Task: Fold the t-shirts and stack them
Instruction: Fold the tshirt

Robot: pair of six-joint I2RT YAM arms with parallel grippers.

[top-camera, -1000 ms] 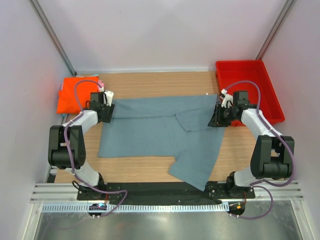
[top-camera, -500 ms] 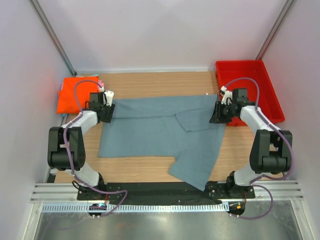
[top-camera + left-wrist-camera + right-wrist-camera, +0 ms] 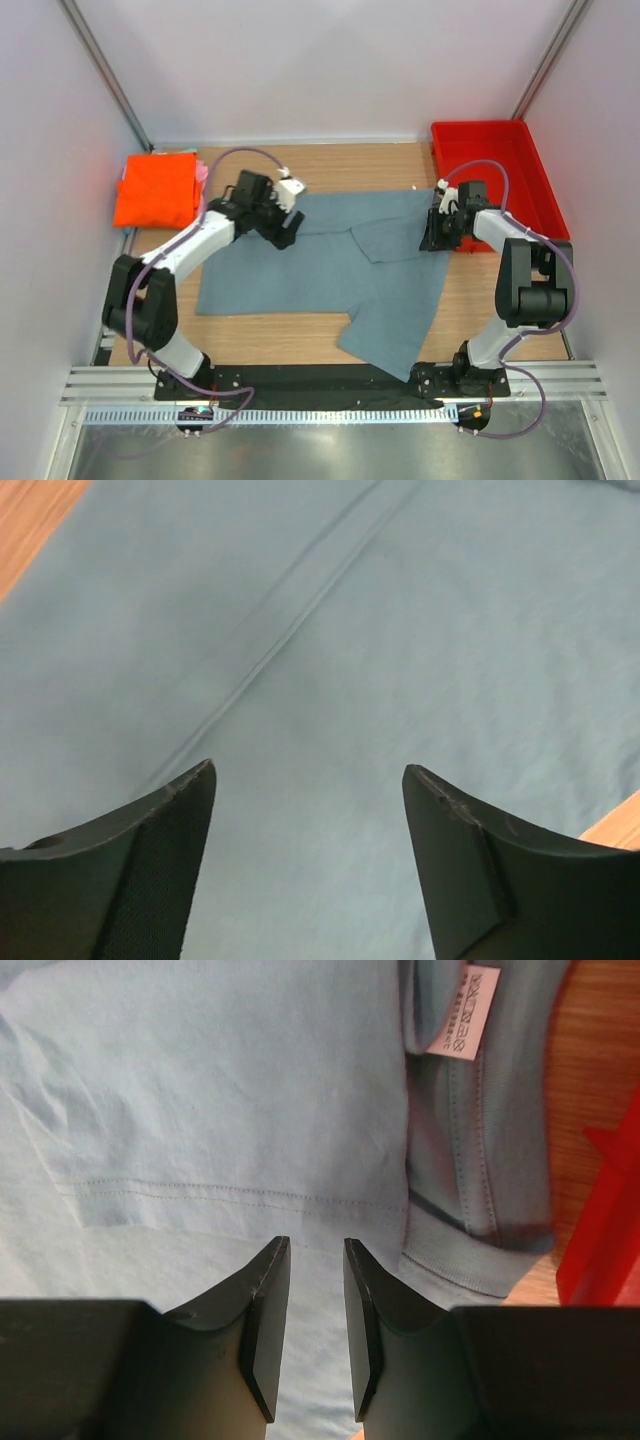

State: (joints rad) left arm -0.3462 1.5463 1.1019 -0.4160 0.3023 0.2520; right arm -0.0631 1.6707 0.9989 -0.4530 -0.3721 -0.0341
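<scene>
With left jaws spread above the shirt [image 3: 400,630], right jaws nearly together, grip unclear, pinch one layer squarely.

Left arm [image 3: 195,245]: is stretching from its base forward and inward, with the elbow bending out at the left side and the forearm angling toward the middle. Left gripper [image 3: 284,228] is pointing down and to the right. In the wrist view its fingers [image 3: 150,870] are standing wide apart, with nothing between them.

Right arm [image 3: 508,238]: is rising over its base, with the forearm running forward and inward. Right gripper [image 3: 432,238] is pointing down. In its wrist view the fingers [image 3: 262,1320] are standing nearly parallel, with only a narrow gap showing between the tips and nothing caught in it.
</scene>
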